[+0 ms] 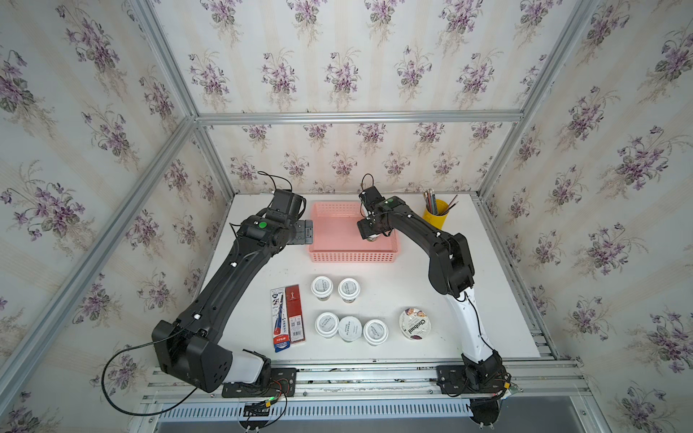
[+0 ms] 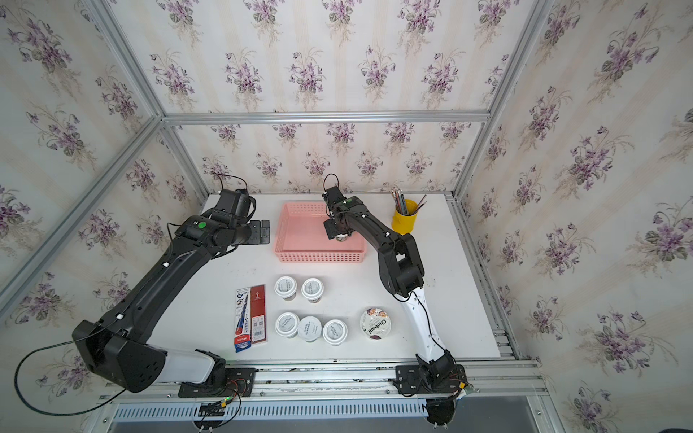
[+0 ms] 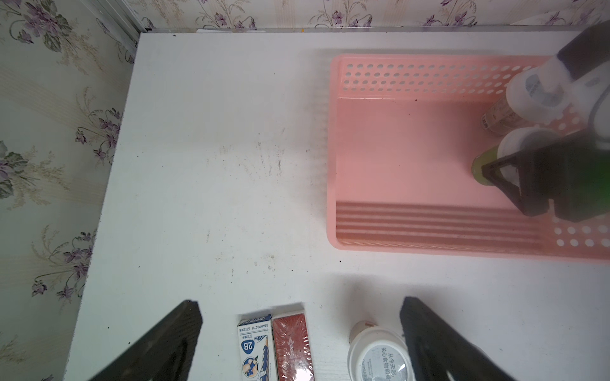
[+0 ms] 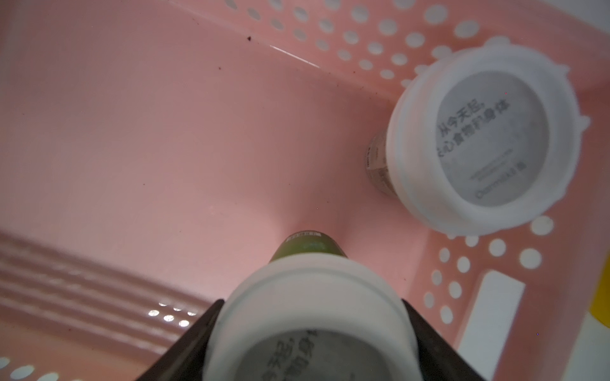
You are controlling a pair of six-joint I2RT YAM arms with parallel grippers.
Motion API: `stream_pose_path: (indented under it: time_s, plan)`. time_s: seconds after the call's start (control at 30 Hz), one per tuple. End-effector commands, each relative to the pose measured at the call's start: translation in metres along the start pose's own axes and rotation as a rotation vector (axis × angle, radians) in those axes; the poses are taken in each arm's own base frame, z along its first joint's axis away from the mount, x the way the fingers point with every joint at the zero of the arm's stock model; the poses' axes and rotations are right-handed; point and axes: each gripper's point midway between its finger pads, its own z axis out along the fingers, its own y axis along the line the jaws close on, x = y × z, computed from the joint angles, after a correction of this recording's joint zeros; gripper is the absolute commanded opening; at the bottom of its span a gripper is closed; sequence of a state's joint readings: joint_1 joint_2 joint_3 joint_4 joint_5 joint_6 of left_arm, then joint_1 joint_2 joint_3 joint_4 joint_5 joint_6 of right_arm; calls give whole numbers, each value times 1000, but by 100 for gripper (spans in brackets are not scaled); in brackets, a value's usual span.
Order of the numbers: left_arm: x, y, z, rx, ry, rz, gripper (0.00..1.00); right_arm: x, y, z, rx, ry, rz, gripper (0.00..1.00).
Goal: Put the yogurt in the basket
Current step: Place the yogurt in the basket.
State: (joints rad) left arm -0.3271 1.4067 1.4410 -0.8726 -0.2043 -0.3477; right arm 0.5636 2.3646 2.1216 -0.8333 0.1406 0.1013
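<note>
The green-sided yogurt cup (image 4: 310,323) sat in the right part of the pink basket (image 1: 352,256). The right gripper (image 4: 312,308) clasped its white lid, with a black finger pressed to each side. The grey print on that lid was only partly in view. A second small cup (image 4: 485,138) stood by the basket's right wall toward the far corner, apart from the held one; its lid began "从今天起".

Near the basket, on the white table (image 1: 262,270), five more white-lidded cups stood in two rows: two (image 1: 321,286) (image 1: 348,288) and three (image 1: 327,324) (image 1: 350,328) (image 1: 375,331). Right of them lay the flatter cup lettered "Chobani" (image 1: 414,324). To their left lay a pencil box marked "2B" (image 3: 254,346) touching a red box (image 3: 292,346).

A yellow pencil cup (image 1: 435,213) held pencils at the far right. The left gripper (image 3: 300,305) hung left of the basket, fingers spread wide and holding nothing.
</note>
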Motion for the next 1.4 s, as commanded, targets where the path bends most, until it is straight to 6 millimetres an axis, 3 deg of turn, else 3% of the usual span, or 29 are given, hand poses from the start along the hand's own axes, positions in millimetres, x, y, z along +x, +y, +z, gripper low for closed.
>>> stream_pose_path:
  time_s: [0.0, 0.33, 0.8, 1.37]
  plan:
    - [-3, -3, 0, 20, -12, 1, 99, -3, -4, 5, 8, -9, 3, 79]
    - [-4, -3, 0, 26, -13, 1, 99, 2, -7, 14, 19, 8, 0, 82]
    - [-3, -5, -3, 58, -14, -4, 99, -14, -11, -25, 15, -63, 13, 89]
    - [-2, -5, -5, 65, -19, -2, 99, -8, -12, -16, 25, -53, 19, 72]
